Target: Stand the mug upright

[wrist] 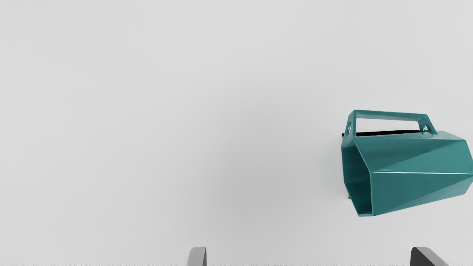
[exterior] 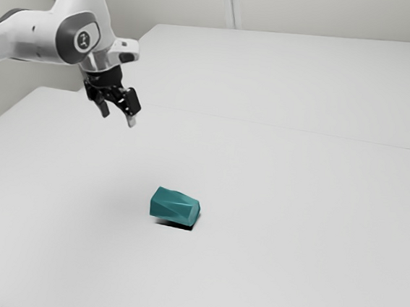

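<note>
White table (exterior: 266, 275), plain top, teal faceted mug (exterior: 174, 206) lying on its side directly on it, handle attached.

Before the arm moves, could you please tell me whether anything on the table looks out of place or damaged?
Yes, the teal mug looks out of place: it lies on its side on the table, its open mouth facing sideways rather than up. I can see no spill or crack.

There is one mug (wrist: 414, 159), one arm (exterior: 38, 34) and one gripper (exterior: 118, 118) with two fingers (wrist: 197, 257).
</note>
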Robot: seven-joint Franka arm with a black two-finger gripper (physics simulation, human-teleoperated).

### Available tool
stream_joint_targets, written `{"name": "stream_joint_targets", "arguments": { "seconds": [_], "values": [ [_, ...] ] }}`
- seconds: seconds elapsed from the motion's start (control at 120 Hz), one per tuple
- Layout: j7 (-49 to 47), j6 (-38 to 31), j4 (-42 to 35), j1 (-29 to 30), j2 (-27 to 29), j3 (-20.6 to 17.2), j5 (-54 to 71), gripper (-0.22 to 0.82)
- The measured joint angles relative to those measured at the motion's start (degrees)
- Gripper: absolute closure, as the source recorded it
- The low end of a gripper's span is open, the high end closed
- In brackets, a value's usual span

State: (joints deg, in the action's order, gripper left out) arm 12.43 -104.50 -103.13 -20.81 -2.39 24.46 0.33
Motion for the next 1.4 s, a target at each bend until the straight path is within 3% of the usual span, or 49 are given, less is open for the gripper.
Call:
{"name": "stream_joint_targets", "arguments": {
  "seconds": [0.133, 0.35, 0.55, 0.875, 1.4],
  "values": [
    [-0.9, -1.3, -2.6, -0.5, 0.7, -0.1, -0.9, 0.0],
    [1.0, -9.3, -13.8, 1.7, 1.0, 0.3, -19.3, 0.0],
    [4.9, -12.1, -19.8, 4.9, -0.1, 0.5, -33.1, 0.0],
    [15.5, -12.0, -22.0, 4.5, -6.5, 0.5, -48.9, 0.0],
    [33.9, -10.2, -25.9, 4.6, -8.6, 0.5, -63.0, 0.01]
  ]
}}
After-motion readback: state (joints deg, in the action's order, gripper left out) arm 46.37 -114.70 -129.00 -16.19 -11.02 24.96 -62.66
